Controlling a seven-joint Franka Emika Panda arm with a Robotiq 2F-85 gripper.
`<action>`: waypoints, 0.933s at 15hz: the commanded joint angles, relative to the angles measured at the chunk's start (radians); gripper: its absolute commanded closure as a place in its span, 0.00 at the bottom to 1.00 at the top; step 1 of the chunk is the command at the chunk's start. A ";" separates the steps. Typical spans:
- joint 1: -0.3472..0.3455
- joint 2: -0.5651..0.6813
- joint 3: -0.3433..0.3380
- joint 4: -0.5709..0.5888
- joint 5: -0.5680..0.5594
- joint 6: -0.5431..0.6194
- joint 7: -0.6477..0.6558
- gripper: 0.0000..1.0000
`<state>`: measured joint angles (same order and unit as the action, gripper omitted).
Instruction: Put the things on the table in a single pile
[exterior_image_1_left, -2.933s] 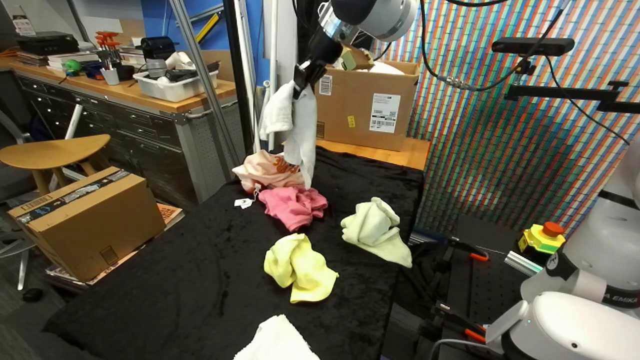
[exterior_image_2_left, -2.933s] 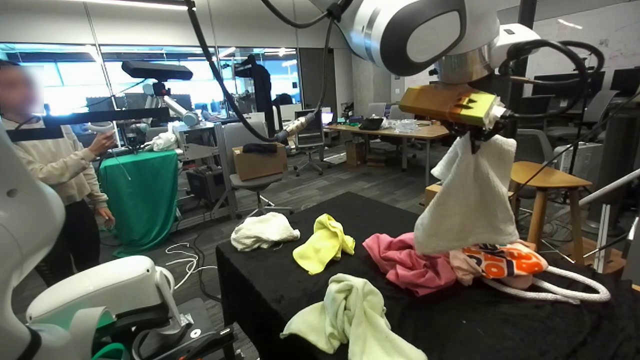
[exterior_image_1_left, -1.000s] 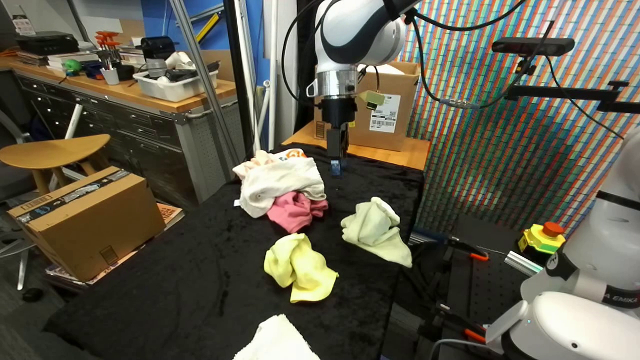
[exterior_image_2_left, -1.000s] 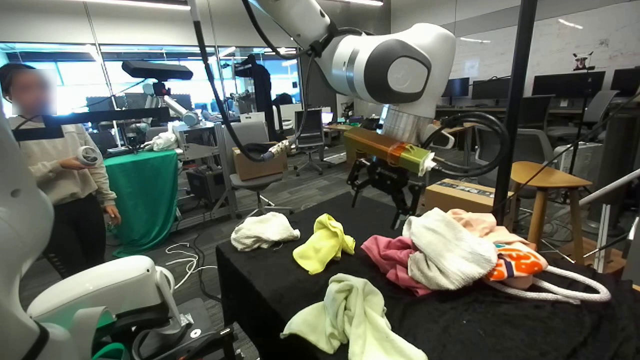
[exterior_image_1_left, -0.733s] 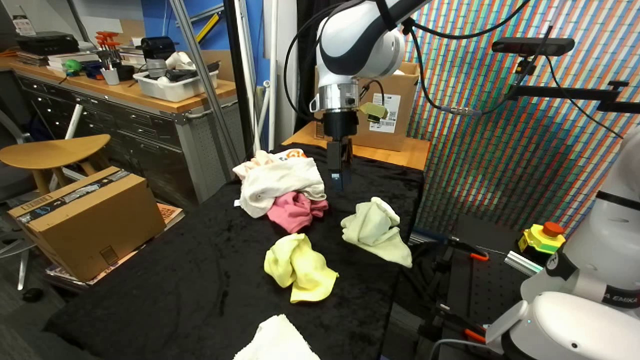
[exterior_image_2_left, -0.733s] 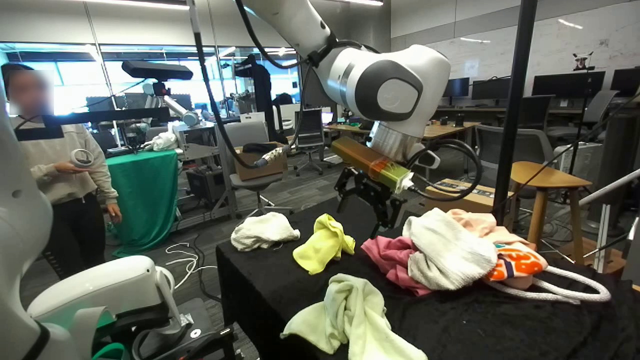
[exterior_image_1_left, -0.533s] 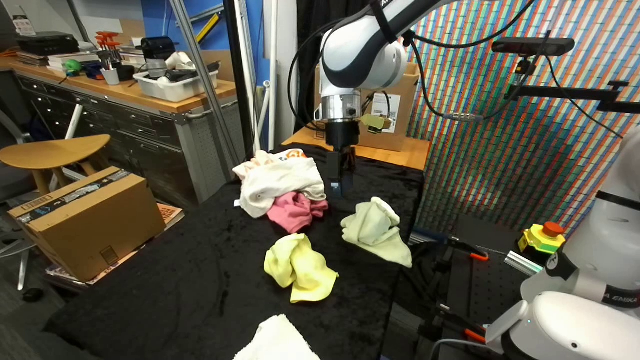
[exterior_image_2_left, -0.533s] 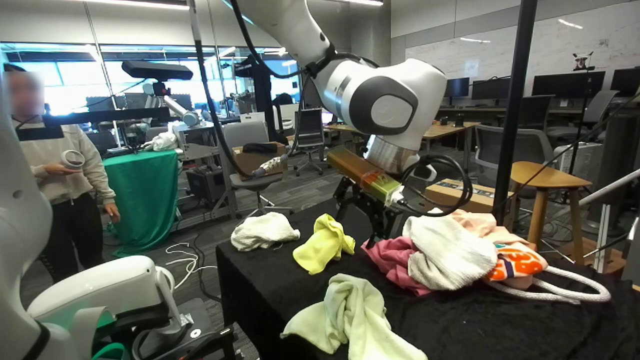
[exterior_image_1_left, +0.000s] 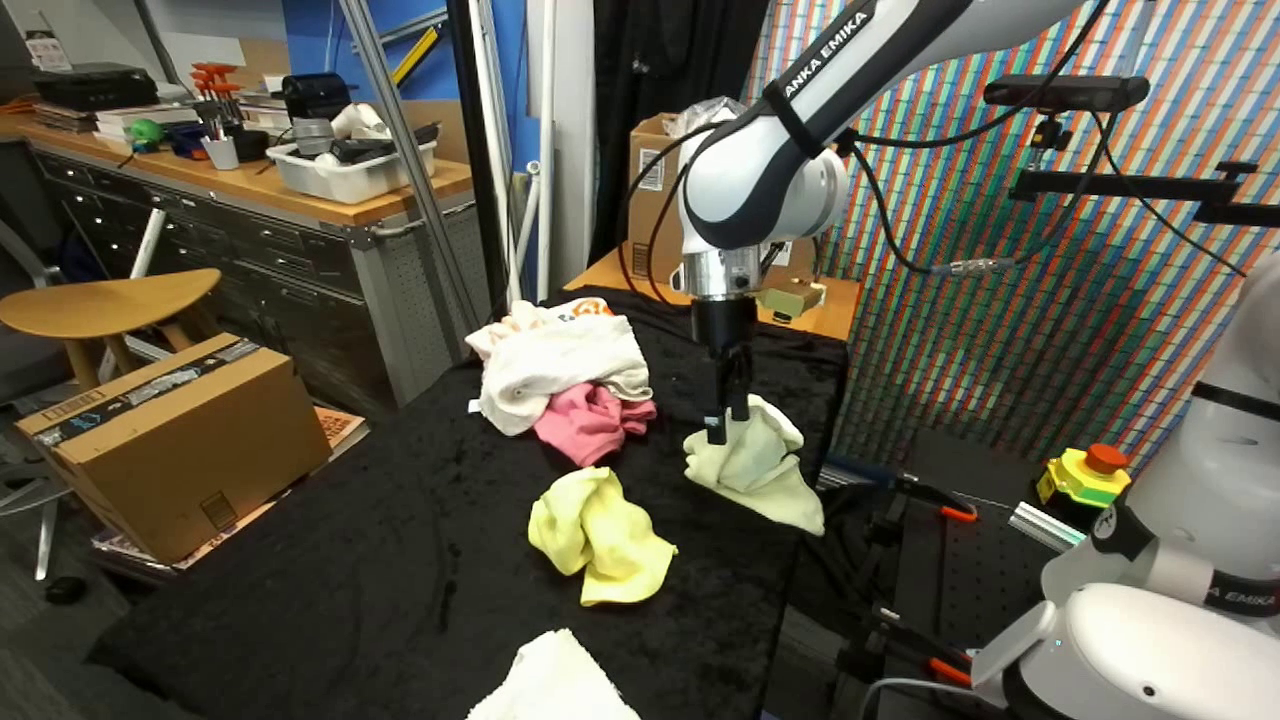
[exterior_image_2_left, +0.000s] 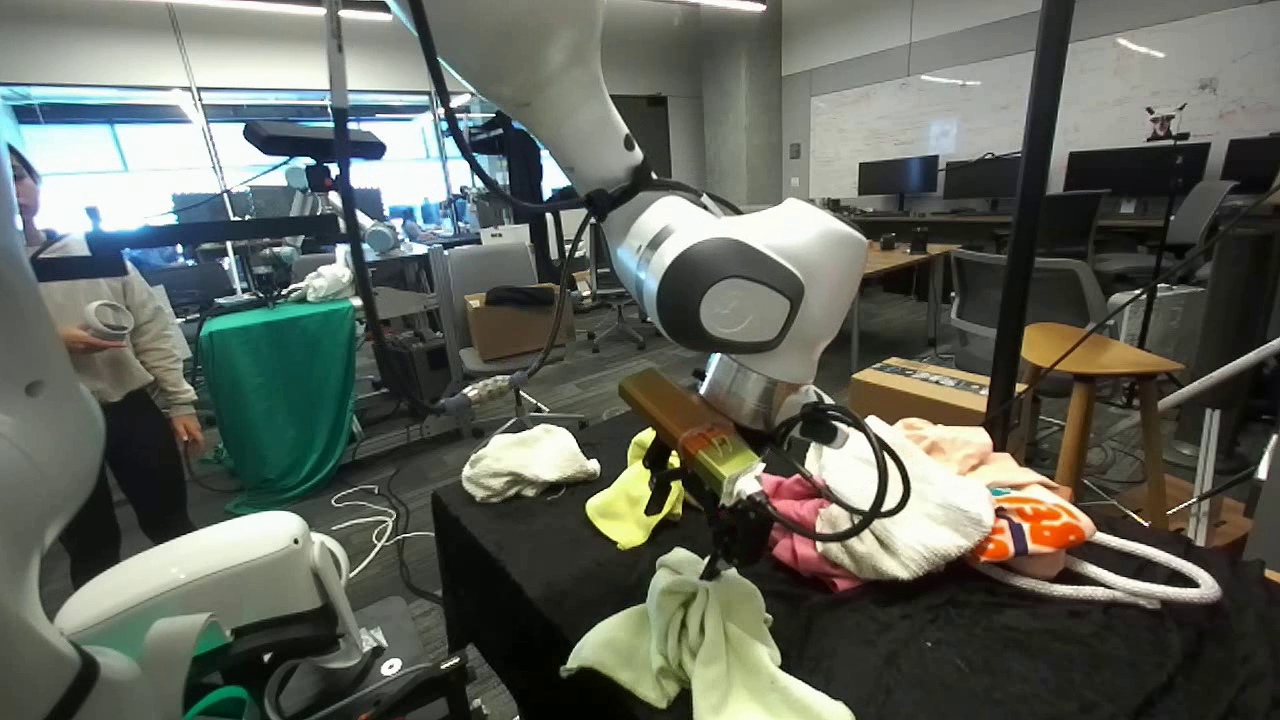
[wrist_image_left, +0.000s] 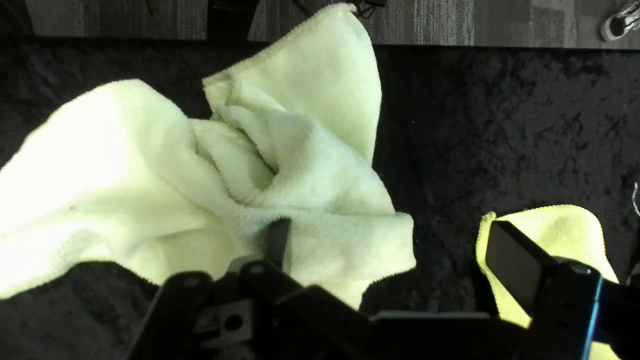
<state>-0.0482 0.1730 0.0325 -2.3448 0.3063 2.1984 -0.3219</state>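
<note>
Gripper (wrist_image_left: 390, 245) with jaws spread wide, pale green cloth (wrist_image_left: 310, 160) under one jaw, contact unclear, yellow cloth (exterior_image_1_left: 600, 540) near the jaws, peach-white-pink pile (exterior_image_1_left: 565, 362) off to their side.

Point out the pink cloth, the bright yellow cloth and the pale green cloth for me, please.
Pink cloth (exterior_image_1_left: 588, 428), in an exterior view: its uncovered folds.
Bright yellow cloth (exterior_image_1_left: 602, 543), in an exterior view: its crumpled middle.
Pale green cloth (exterior_image_2_left: 706, 636), in an exterior view: its central folds.

We observe grey plank-patterned flooring (wrist_image_left: 450, 22), a tan wooden stool (exterior_image_1_left: 110, 296), a wide glossy whiteboard (exterior_image_2_left: 960, 115) and bright glass windows (exterior_image_2_left: 80, 150).
</note>
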 joint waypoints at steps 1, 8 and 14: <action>0.002 -0.061 -0.018 -0.093 -0.052 0.061 0.024 0.00; 0.022 -0.096 -0.037 -0.178 -0.293 0.200 0.165 0.00; 0.027 -0.087 -0.030 -0.226 -0.378 0.379 0.254 0.00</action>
<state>-0.0372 0.1138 0.0095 -2.5264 -0.0533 2.5013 -0.1078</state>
